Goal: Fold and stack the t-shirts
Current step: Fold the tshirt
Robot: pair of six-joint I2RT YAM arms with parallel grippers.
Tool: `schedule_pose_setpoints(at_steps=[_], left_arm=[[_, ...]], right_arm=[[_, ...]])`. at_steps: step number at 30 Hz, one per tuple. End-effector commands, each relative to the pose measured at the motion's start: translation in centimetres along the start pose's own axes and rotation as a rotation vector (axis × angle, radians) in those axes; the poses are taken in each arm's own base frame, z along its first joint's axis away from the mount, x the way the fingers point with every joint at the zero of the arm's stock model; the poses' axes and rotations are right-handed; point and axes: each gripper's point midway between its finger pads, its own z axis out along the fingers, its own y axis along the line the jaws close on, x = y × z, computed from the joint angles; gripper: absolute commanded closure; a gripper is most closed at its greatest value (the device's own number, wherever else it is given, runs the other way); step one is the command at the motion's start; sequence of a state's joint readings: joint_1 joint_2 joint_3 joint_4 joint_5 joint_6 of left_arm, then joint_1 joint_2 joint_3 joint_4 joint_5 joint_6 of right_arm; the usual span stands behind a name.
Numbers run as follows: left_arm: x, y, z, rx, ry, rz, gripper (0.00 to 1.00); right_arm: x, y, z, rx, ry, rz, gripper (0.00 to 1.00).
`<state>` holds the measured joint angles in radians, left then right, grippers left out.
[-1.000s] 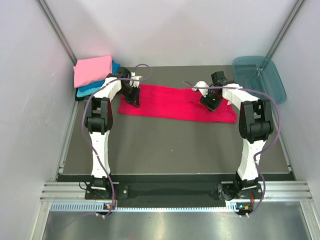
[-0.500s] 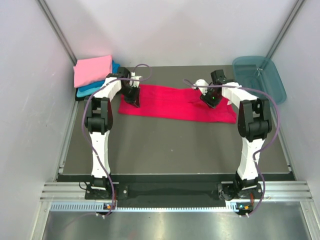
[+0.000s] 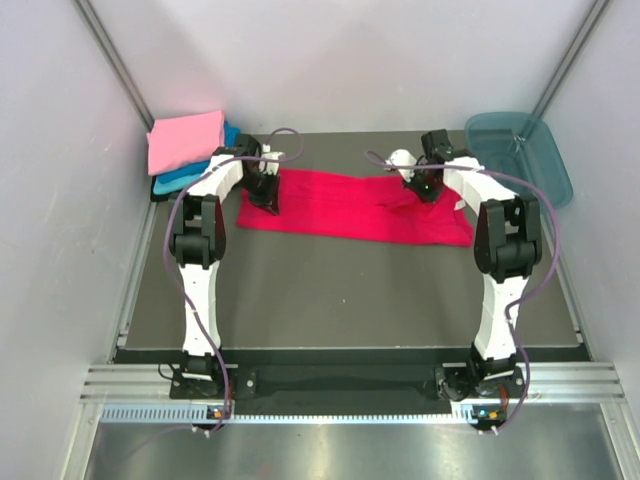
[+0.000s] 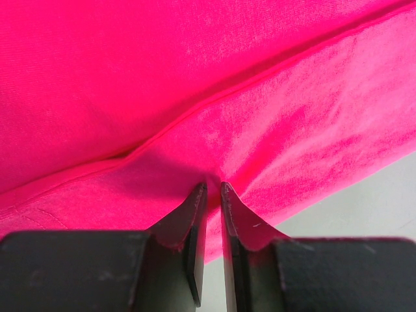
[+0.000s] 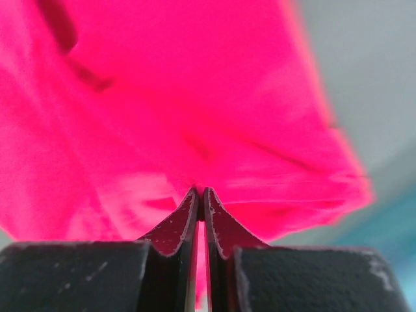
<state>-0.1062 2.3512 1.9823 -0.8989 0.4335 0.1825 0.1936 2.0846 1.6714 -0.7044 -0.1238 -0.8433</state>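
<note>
The crimson-red t-shirt [image 3: 340, 205] lies as a long folded strip across the far half of the dark table. My left gripper [image 3: 265, 198] is slightly open over its left end; the left wrist view shows a narrow gap between the tips [image 4: 212, 188]. My right gripper [image 3: 420, 190] is shut on the shirt's right part and holds a bunch of it up; red cloth [image 5: 195, 97] fills the right wrist view above the closed tips [image 5: 201, 192]. The light pink t-shirt [image 3: 186, 140] lies folded on the turquoise one [image 3: 182, 178] at the far left. A dark layer shows under that stack.
A translucent teal plastic tub [image 3: 518, 155] stands at the far right corner. White walls close in the table on the left, back and right. The dark table top [image 3: 350, 290] stretches in front of the red shirt, towards the arm bases.
My right gripper has moved away from the arm bases and slightly up, drawing the right part of the red shirt with it. The left gripper has stayed in place.
</note>
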Motion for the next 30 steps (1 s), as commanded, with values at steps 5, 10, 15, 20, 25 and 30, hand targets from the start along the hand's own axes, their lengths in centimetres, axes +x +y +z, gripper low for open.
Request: schedule_pose_setpoints(at_steps=[5, 10, 15, 20, 25, 30], left_arm=[[0.0, 0.3, -1.3, -0.036, -0.004, 0.021, 0.81], [-0.2, 0.3, -1.3, -0.041, -0.009, 0.025, 0.80], [-1.2, 0.2, -2.2, -0.052, -0.040, 0.056, 0.79], [-1.8, -0.7, -5.0, -0.036, -0.055, 0.259, 0.74], [0.4, 0.3, -7.4, -0.085, 0.035, 0.541, 0.61], [3.1, 1.7, -8.8, -0.096, 0.196, 0.789, 0.58]], right_arm=[[-7.2, -5.3, -1.6, 0.200, -0.099, -0.139, 0.92], [-10.8, -4.8, -1.9, 0.279, -0.134, -0.199, 0.64], [-11.1, -4.7, -3.6, 0.360, -0.147, -0.194, 0.58], [-9.5, -4.7, -6.5, 0.410, -0.153, -0.130, 0.57], [-7.4, -2.6, -7.5, 0.337, -0.159, -0.012, 0.56], [-5.8, -0.3, -7.1, 0.267, -0.135, 0.030, 0.55]])
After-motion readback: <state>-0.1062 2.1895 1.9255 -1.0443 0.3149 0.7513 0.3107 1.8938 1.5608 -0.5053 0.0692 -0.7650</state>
